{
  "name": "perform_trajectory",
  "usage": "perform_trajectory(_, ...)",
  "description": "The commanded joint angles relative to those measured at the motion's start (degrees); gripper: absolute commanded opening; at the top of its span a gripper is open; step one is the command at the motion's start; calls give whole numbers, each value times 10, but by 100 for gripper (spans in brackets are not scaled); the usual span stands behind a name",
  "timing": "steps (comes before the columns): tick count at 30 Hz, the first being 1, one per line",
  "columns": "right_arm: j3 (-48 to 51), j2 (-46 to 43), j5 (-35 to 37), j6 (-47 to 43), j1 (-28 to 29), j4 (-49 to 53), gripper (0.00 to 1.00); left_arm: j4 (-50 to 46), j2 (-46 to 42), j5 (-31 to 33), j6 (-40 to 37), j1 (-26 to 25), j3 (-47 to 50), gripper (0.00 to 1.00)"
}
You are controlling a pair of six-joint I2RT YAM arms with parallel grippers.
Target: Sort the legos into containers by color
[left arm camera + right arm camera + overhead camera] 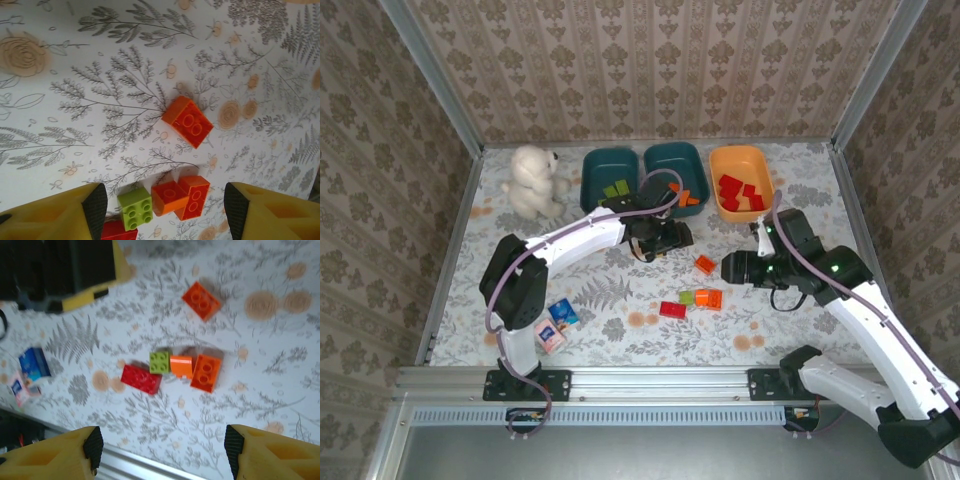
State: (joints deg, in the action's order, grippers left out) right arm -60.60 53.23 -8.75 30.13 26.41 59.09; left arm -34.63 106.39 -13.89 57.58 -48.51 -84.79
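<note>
While both arms hang over the flowered table, the left gripper has its jaws spread with nothing between them. The right gripper is spread and empty too.

Between the two grippers lies a lone orange brick, flat on the table and touching nothing. On the near side of it, closer to the right gripper than to the left, four more pieces sit in a tight row. They are a red brick, a green brick and two orange bricks that touch each other at the right arm's end. Nothing covers them, and in each wrist view they show in the gap between the yellow fingers.

Well off to the left gripper's left, toward the arm bases, a blue carton and a pink carton lie side by side. A white bear sits beyond the left gripper, at the left end of the tub row.

Just behind the left gripper, the left teal tub holds green legos. The middle teal tub holds orange legos, and the left arm's purple cable loops over its near rim. Beyond the right gripper, the orange tub holds red legos.
</note>
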Motion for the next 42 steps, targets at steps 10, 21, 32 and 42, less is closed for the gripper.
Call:
perform_trajectory(10,22,-2,52,57,60,14,66,-130,6,14,-35,-40,15,58)
perform_trajectory(21,22,-7,68,83,76,16,66,-156,92,18,-51,-74,-44,57)
perform_trajectory(32,21,-19,71,83,76,14,66,-187,148,27,-81,-91,-105,57)
perform_trajectory(42,12,-9,73,78,75,7,66,-257,197,43,-101,-105,-180,57)
